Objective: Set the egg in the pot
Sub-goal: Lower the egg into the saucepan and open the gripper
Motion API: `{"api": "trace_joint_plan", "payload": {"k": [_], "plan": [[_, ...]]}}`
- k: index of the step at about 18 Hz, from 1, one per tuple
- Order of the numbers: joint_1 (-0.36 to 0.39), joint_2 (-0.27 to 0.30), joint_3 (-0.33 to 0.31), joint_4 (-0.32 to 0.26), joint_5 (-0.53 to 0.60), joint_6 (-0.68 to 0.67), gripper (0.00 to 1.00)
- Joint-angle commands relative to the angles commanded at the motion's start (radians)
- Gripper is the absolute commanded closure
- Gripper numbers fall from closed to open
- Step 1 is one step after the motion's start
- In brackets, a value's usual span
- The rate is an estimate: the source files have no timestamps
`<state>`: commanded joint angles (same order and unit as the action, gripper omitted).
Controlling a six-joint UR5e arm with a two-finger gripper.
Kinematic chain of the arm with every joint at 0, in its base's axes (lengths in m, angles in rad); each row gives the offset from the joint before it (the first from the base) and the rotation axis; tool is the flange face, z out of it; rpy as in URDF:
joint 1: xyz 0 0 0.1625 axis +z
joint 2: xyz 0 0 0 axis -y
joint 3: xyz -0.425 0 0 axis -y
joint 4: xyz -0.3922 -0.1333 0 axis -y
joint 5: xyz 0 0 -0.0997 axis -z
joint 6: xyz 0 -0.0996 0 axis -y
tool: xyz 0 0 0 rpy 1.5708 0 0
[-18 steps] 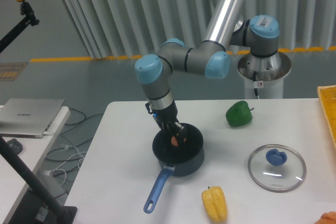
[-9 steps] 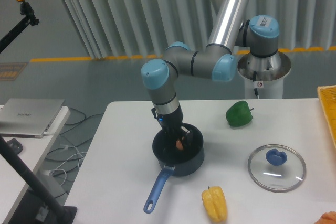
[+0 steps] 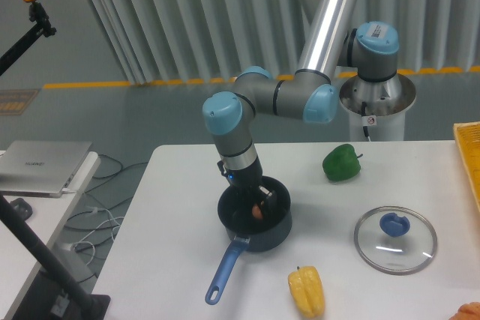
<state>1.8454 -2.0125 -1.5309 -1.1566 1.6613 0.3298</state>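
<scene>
The pot (image 3: 279,227), a small dark saucepan with a long blue handle (image 3: 225,268), stands on the white table, its handle pointing toward the front left. My gripper (image 3: 255,208) reaches down inside it from above. The small orange-tan egg (image 3: 257,213) shows between the fingertips, low in the pot and near its bottom. The fingers look shut on the egg; whether it touches the pot's floor is hidden by the rim.
A green pepper (image 3: 342,162) lies at the back right. The glass lid with a blue knob (image 3: 395,239) lies right of the pot. A wrinkled yellow pepper (image 3: 307,291) sits at the front. A yellow crate (image 3: 469,151) is at the right edge, a laptop (image 3: 45,166) at the left.
The gripper has carried the egg a little to the right and down, deeper into the pot. The other things on the table have not moved.
</scene>
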Motion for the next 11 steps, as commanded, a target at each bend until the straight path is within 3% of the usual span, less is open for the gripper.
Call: {"api": "trace_joint_plan", "payload": {"k": [11], "plan": [[0.008,-0.020,-0.002,0.015,0.000,0.000,0.66]]}}
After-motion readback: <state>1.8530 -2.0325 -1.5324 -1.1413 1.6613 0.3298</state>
